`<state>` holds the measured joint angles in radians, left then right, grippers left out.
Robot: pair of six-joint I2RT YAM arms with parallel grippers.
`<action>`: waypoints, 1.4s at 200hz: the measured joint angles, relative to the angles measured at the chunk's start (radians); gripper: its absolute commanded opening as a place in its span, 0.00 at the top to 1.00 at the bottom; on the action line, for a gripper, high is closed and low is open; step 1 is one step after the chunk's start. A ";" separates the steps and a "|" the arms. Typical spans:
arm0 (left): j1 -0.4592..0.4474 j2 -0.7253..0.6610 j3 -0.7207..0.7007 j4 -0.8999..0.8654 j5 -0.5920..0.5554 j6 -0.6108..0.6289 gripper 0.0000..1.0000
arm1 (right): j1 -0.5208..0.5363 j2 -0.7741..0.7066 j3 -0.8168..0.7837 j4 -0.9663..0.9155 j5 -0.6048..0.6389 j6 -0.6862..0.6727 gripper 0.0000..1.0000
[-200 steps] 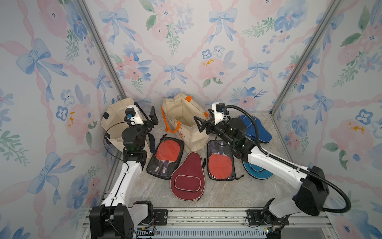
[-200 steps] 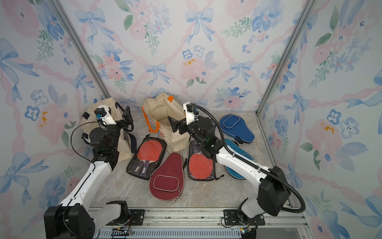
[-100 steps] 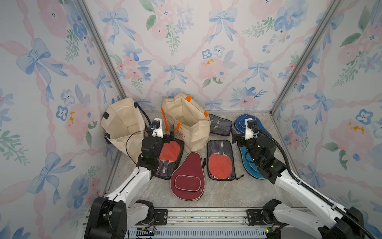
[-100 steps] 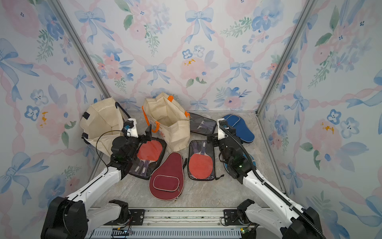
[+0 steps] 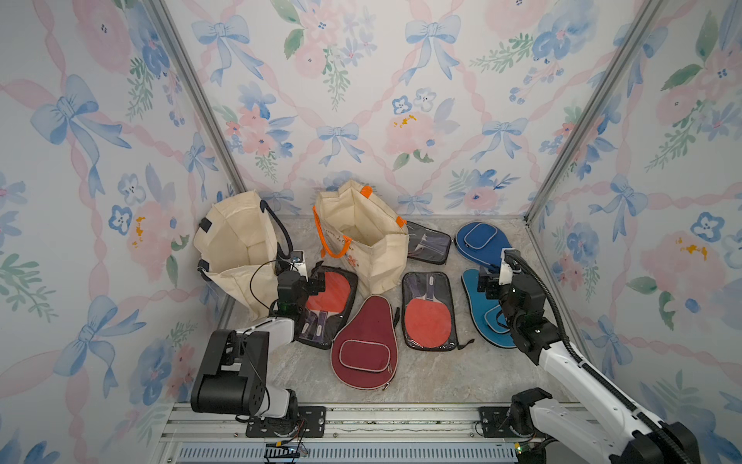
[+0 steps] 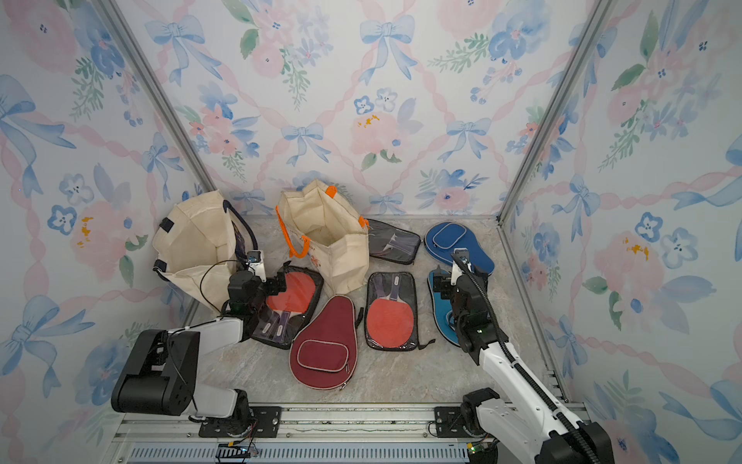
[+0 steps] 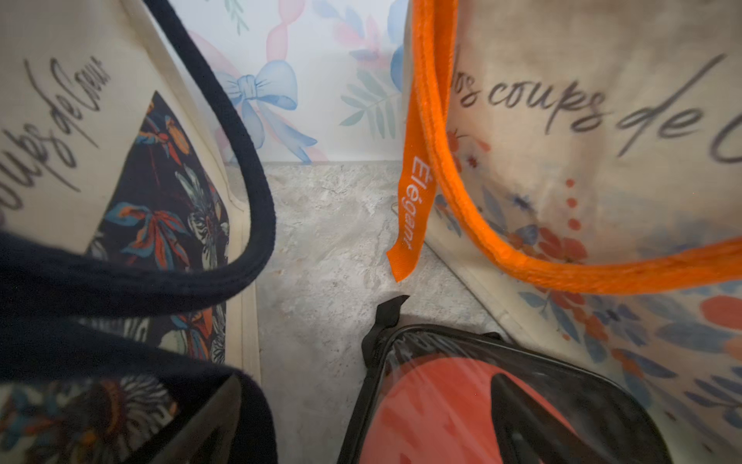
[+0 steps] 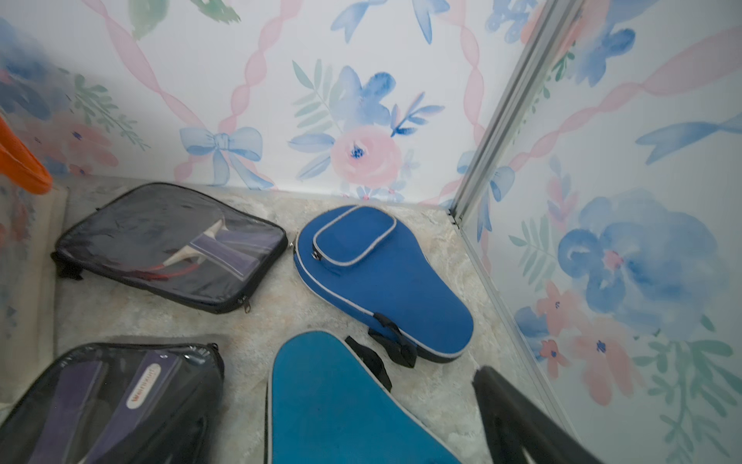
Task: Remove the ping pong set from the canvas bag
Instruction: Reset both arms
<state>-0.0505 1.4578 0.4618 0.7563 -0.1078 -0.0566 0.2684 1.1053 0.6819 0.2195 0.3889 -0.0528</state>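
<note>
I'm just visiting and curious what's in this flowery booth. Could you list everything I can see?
Canvas bags: two, cream; navy-handled back left, orange-handled back centre.
Clear zip cases: three, black-edged, paddles inside; beside the navy-handled bag, centre, right of the orange-handled bag.
Padded paddle covers: three; maroon front centre, dark blue back right, teal in front of it.
Robot arms: two, white and black; left, right.
End effectors: two, black; left, right, both open and empty.

Marbled tabletop [image 5: 433, 377] under canvas bags [image 5: 361, 241] and paddle cases [image 5: 363, 341]
</note>
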 measured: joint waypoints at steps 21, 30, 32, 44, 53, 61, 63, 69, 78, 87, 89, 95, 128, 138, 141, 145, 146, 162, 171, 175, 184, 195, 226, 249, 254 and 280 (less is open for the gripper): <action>0.000 0.033 -0.041 0.063 -0.001 -0.005 0.02 | -0.029 0.033 -0.041 0.032 -0.009 0.001 0.03; -0.003 0.037 -0.060 0.087 0.000 -0.008 0.02 | -0.042 0.053 -0.053 0.050 -0.014 0.000 0.03; -0.003 0.037 -0.066 0.097 0.000 -0.008 0.02 | -0.045 0.059 -0.056 0.056 -0.014 0.000 0.03; -0.010 0.040 -0.106 0.175 -0.002 -0.014 0.02 | -0.060 0.093 -0.069 0.091 -0.021 -0.001 0.03; -0.022 0.041 -0.135 0.219 -0.017 -0.014 0.02 | -0.069 0.120 -0.076 0.114 -0.031 -0.002 0.03; -0.035 0.044 -0.151 0.244 -0.033 -0.014 0.02 | -0.078 0.149 -0.080 0.137 -0.044 -0.004 0.03; -0.038 0.045 -0.154 0.249 -0.037 -0.014 0.02 | -0.079 0.157 -0.080 0.142 -0.047 -0.005 0.03; -0.047 0.047 -0.161 0.268 -0.047 -0.014 0.02 | -0.084 0.180 -0.083 0.160 -0.053 -0.008 0.03; -0.055 0.048 -0.167 0.289 -0.057 -0.014 0.02 | -0.093 0.217 -0.089 0.194 -0.070 -0.009 0.03; -0.058 0.049 -0.169 0.305 -0.066 -0.014 0.02 | -0.105 0.248 -0.089 0.200 -0.085 -0.008 0.03; -0.058 0.049 -0.169 0.309 -0.068 -0.014 0.02 | -0.107 0.252 -0.089 0.200 -0.088 -0.008 0.03; -0.058 0.049 -0.169 0.320 -0.074 -0.014 0.02 | -0.117 0.265 -0.089 0.200 -0.098 -0.008 0.03; -0.085 0.077 -0.246 0.486 -0.156 -0.014 0.02 | -0.194 0.281 -0.096 0.231 -0.159 0.033 0.03; -0.094 0.085 -0.264 0.491 -0.173 -0.014 0.02 | -0.215 0.300 -0.114 0.282 -0.177 0.047 0.03; -0.095 0.088 -0.268 0.499 -0.177 -0.014 0.02 | -0.219 0.307 -0.121 0.296 -0.182 0.051 0.03; -0.095 0.090 -0.270 0.505 -0.183 -0.014 0.02 | -0.225 0.319 -0.130 0.309 -0.191 0.054 0.03; -0.095 0.091 -0.270 0.506 -0.185 -0.014 0.02 | -0.225 0.320 -0.131 0.310 -0.193 0.054 0.03; -0.094 0.091 -0.271 0.526 -0.206 -0.014 0.02 | -0.231 0.357 -0.147 0.320 -0.219 0.060 0.03; -0.094 0.091 -0.271 0.539 -0.211 -0.014 0.02 | -0.229 0.368 -0.154 0.333 -0.234 0.060 0.03; -0.094 0.091 -0.271 0.542 -0.213 -0.014 0.02 | -0.228 0.370 -0.157 0.340 -0.241 0.060 0.03; -0.094 0.091 -0.271 0.551 -0.219 -0.014 0.02 | -0.228 0.376 -0.164 0.360 -0.252 0.060 0.03; -0.094 0.091 -0.271 0.558 -0.222 -0.014 0.02 | -0.228 0.376 -0.175 0.386 -0.261 0.060 0.03; -0.094 0.091 -0.271 0.559 -0.226 -0.014 0.02 | -0.229 0.397 -0.256 0.538 -0.286 0.060 0.03; -0.094 0.091 -0.271 0.560 -0.226 -0.014 0.02 | -0.229 0.415 -0.299 0.600 -0.307 0.060 0.03; -0.094 0.091 -0.271 0.560 -0.226 -0.014 0.02 | -0.229 0.416 -0.301 0.602 -0.312 0.060 0.03; -0.095 0.091 -0.271 0.560 -0.229 -0.014 0.02 | -0.242 0.416 -0.299 0.630 -0.345 0.061 0.03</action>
<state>-0.1452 1.5490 0.1909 1.3159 -0.3370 -0.0708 0.0261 1.5215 0.3832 0.8497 0.0441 0.0078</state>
